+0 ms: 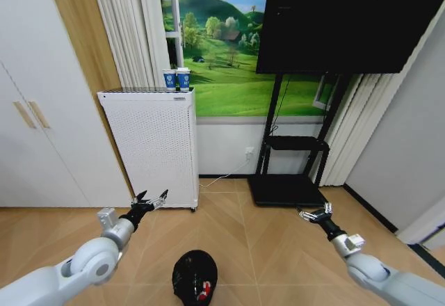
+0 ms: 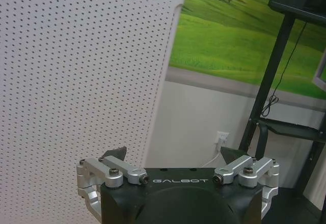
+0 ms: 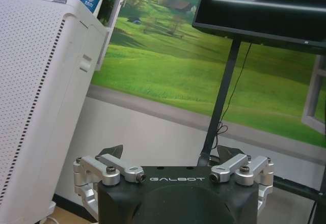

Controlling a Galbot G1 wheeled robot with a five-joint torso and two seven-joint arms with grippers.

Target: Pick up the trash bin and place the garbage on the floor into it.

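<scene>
I observe the left gripper [image 1: 153, 198] raised above the wooden floor [image 1: 264, 243], in front of the foot of the white perforated cabinet [image 1: 154, 146]; its jaws are spread wide and hold nothing. Two blue-and-white paper cups [image 1: 176, 78] stand on top of that cabinet. I find the trash bin [image 1: 194, 276] standing upright on the floor between my two arms, near the bottom of the head view, with a red piece [image 1: 203, 293] visible inside it against the black. Behind it, a dark television [image 1: 348, 17] sits on a black stand [image 1: 292, 160] against the landscape mural [image 1: 229, 55]. The right gripper [image 1: 315, 213] hovers over the floor before the stand's base, jaws likewise wide open and empty.
</scene>
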